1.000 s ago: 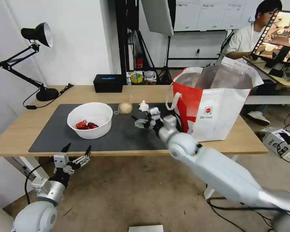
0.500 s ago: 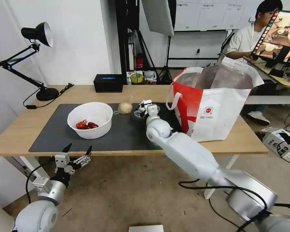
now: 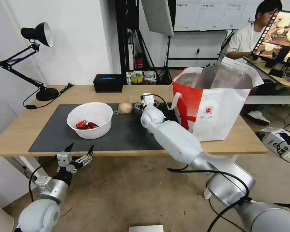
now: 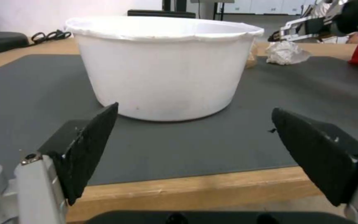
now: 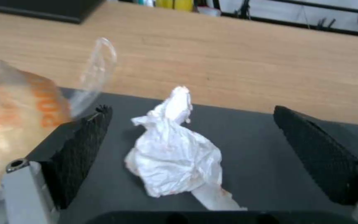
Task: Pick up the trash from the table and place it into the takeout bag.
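Note:
My right gripper reaches over the dark mat on the table. It is open, with the crumpled white tissue lying on the mat between its fingers, untouched. The beige wrapped lump sits just beside it. The white bowl with red scraps stands on the mat's left half. The takeout bag stands open at the table's right end. My left gripper is open just in front of the table's front edge, facing the bowl with nothing held.
A black tissue box sits at the table's far edge and a black desk lamp at the far left corner. Behind the bag is a desk with a monitor. A small box lies on the floor at right.
My right arm has stretched forward across the mat, bringing its open gripper from mid-mat up to the tissue. The left arm has barely moved.

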You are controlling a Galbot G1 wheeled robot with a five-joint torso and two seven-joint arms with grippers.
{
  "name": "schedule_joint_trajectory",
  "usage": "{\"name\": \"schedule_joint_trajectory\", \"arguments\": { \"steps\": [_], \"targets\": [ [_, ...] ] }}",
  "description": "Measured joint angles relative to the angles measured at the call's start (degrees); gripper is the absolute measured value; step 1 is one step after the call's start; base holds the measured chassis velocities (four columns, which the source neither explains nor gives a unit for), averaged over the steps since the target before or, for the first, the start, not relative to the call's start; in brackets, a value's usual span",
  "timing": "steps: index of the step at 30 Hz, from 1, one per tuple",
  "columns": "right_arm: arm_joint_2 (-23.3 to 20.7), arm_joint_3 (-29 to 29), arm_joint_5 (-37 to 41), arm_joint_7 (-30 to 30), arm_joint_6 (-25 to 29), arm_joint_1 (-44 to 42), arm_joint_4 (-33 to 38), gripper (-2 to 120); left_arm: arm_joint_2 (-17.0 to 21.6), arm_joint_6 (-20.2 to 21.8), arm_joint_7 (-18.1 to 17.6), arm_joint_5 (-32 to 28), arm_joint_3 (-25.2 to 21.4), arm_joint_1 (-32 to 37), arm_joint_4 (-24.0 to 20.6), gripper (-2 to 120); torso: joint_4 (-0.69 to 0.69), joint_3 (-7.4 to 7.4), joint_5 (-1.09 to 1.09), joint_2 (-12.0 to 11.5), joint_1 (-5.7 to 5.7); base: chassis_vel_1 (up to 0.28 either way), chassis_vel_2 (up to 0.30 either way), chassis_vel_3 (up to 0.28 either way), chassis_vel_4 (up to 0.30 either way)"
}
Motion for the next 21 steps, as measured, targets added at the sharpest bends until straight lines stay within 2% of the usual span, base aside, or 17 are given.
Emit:
{"name": "schedule_joint_trajectory", "arguments": {
  "steps": [6,21],
  "targets": [
    [0.5,0.4,-0.2,-0.8,-0.9,0.9,-2.5,100,0.1,-0.1,0.1,0.0,0.0,-0.1,-0.2,100,-0.01,0.00,0.00,0.0,0.00,0.000,0.000,0.000,0.000],
    [0.3,1.2,3.0,-1.2,-3.9,0.5,-2.0,100,-0.6,0.0,0.5,0.4,0.6,0.5,-1.3,100,-0.01,-0.01,0.01,0.0,0.00,0.000,0.000,0.000,0.000]
  ]
}}
